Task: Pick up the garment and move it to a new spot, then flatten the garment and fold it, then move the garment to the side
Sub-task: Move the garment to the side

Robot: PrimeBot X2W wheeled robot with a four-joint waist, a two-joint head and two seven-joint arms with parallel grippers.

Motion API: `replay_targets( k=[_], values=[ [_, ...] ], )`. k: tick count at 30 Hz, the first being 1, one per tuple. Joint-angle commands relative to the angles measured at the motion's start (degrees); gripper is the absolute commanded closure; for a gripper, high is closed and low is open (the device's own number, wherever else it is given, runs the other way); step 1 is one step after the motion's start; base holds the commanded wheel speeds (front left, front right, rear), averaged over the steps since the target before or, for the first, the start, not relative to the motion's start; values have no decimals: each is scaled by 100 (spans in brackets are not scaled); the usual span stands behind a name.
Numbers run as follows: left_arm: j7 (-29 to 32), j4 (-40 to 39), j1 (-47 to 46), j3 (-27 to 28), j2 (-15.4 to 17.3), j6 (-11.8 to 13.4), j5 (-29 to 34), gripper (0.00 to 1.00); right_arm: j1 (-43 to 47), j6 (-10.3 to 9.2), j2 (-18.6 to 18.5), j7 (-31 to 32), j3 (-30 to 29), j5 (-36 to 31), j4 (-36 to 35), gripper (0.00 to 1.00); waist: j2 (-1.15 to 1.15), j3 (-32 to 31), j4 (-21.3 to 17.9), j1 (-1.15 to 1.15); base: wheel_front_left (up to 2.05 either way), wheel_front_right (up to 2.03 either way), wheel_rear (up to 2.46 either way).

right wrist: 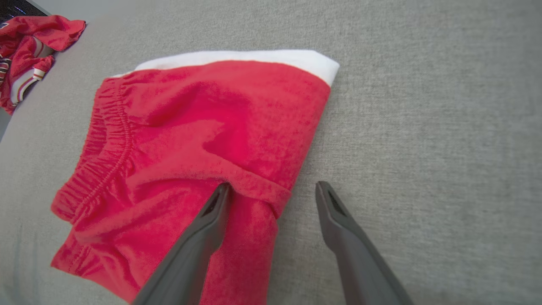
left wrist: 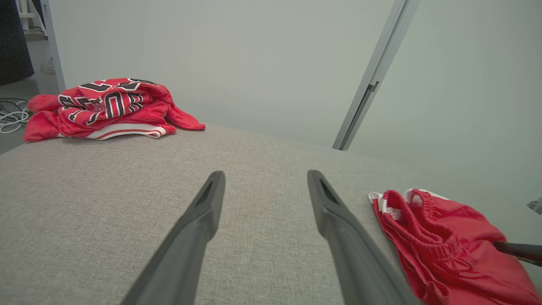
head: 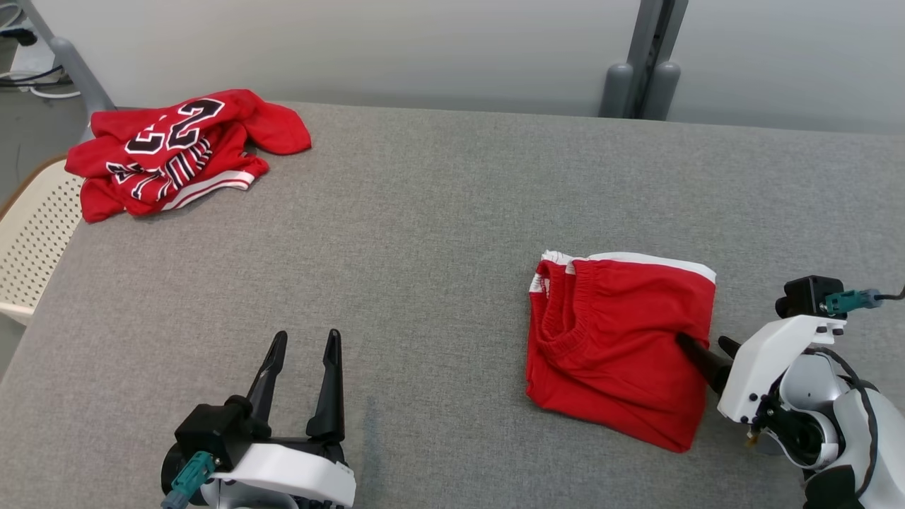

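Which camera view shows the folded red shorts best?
The right wrist view: the folded red shorts lie close up, with waistband, white hem and the edge straddled by the open right gripper. The head view shows the shorts whole but smaller; the left wrist view catches them side-on, cut off by the frame.

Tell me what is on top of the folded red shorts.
One finger of the open right gripper lies over the shorts' edge, beside a fold. Anything beneath the shorts is covered.
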Motion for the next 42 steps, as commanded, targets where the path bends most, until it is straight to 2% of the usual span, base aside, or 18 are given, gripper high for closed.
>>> replay_targets(
  k=[1, 6, 7, 8, 10, 11, 12, 19, 25, 33, 35, 36, 42],
  values=[
    [-9, -26, -90, 11, 25, 23, -26, 0, -111, 4, 2, 46, -11, 60, 114, 0, 0, 55, 43, 0, 0, 0, 0],
    [-9, -48, -147, 44, 24, 21, -35, 0, -329, 4, 81, 184, 17, 142, 535, 0, 0, 146, 71, 0, 0, 0, 0],
    [-9, -51, -144, 48, 25, 22, -31, 0, -364, 4, 102, 220, 28, 170, 608, 8, 0, 161, 70, 0, 0, 0, 0],
    [-9, -51, -143, 51, 24, 23, -29, 0, -397, 4, 116, 230, 54, 195, 653, 46, 0, 175, 67, 0, 0, 0, 0],
    [-9, -51, -161, 50, 24, 27, -29, 0, -463, 4, 113, 192, 130, 212, 705, 66, 0, 200, 58, 0, 0, 0, 0],
    [-9, -54, -171, 51, 24, 29, -29, 0, -499, 4, 94, 123, 175, 204, 696, 80, 0, 211, 51, 0, 0, 0, 0],
    [-9, -59, -175, 46, 24, 35, -35, 0, -526, 4, 74, 81, 214, 226, 705, 100, 0, 221, 42, 0, 0, 0, 0],
    [-8, -111, -221, 26, 23, 8, 30, 0, -734, 3, -260, -158, 513, 120, 704, 100, 0, 305, -132, 0, 0, 0, 0],
    [-8, -191, -324, -66, 24, -9, 79, 0, -952, 3, -681, -263, 682, -4, 660, 100, 0, 472, -490, 0, 0, 0, 0],
    [-8, -273, -499, -59, 25, -66, 250, 0, -1268, 3, -884, -380, 658, -36, 557, 100, 0, 779, -1347, 0, 0, 0, 0],
    [-9, -281, -540, -36, 24, -88, 312, 0, -1353, 3, -872, -403, 688, -66, 546, 100, 0, 856, -1612, 0, 0, 0, 0],
    [-9, -281, -540, -36, 24, -88, 312, 0, -1353, 3, -872, -403, 688, -66, 546, 100, 0, 856, -1612, 0, 0, 0, 0],
    [-9, -209, -719, -83, 64, -229, 540, 0, -1669, 3, -731, -515, 782, -23, 583, 100, 0, 1100, -2399, 0, 0, 0, 0]
  ],
)
